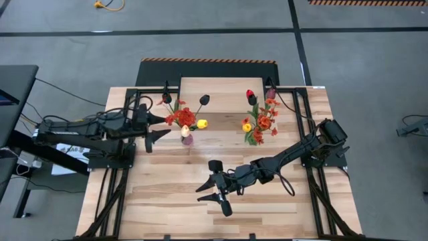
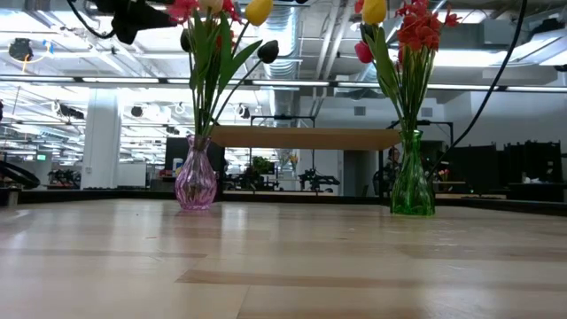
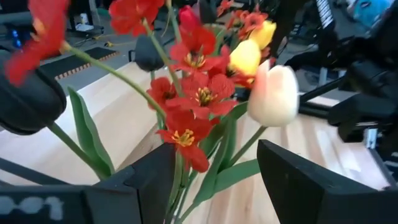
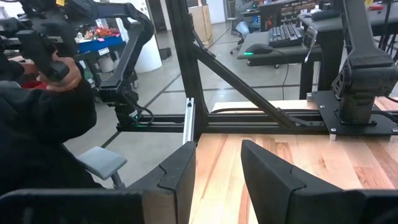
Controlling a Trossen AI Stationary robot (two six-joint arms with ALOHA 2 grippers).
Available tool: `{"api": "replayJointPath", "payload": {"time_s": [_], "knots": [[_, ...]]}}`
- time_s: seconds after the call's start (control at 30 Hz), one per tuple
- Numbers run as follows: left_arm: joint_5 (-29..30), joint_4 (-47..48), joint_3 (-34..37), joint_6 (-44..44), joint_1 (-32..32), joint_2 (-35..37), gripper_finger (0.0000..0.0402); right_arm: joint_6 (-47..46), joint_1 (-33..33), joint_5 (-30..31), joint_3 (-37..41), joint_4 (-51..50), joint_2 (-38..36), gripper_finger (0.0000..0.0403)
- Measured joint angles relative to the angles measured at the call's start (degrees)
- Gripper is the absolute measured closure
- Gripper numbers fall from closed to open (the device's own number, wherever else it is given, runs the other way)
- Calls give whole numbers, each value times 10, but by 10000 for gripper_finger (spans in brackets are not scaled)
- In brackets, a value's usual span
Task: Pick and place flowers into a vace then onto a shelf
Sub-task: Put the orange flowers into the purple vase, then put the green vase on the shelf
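- Left gripper [image 1: 152,127] sits left of centre in the high view, jaws part-way apart and holding nothing, just beside the bouquet in the pink vase [image 2: 196,184].
- Left wrist view: the flowers [image 3: 193,99] fill the frame between the two dark fingers [image 3: 146,183]; the stems pass through the gap but nothing is pinched. Reads as either lining up on the stems or having let go of them; cannot tell which.
- Pink vase stands upright on the table [image 1: 174,201], left of middle in the low view, holding red, yellow, cream and dark heads.
- Second bunch [image 1: 259,120] sits in a green vase [image 2: 413,184], right of middle in the low view, upright and well apart from the pink one.
- Shelf [image 2: 306,137] shows as a light board behind and between the two vases in the low view; nothing on it as far as visible. Both vases are on the table, so the shelf step looks not yet done.
- Right gripper [image 1: 217,187] is lower centre in the high view, near the front of the table, clear of both vases; jaws part-way apart and empty in the right wrist view. Looks parked.
- Person's sleeve [image 4: 37,124] at the left of the right wrist view, off the table.
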State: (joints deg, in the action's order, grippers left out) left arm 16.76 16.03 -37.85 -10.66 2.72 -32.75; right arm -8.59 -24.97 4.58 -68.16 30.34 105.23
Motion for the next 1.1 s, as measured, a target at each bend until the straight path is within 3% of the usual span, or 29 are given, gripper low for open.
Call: {"api": "replayJointPath", "payload": {"time_s": [0.43,0.73,0.97,1.1], "knots": [[-20,-3,0,-3,60,77,185,0,0,0,0,-17,0,282],[-45,-14,-1,11,146,104,202,0,-2,1,0,-21,0,282],[-42,-48,2,64,239,103,215,1,-15,71,0,-19,0,282],[-13,-104,44,76,292,103,225,2,-25,103,-5,-10,0,282]]}}
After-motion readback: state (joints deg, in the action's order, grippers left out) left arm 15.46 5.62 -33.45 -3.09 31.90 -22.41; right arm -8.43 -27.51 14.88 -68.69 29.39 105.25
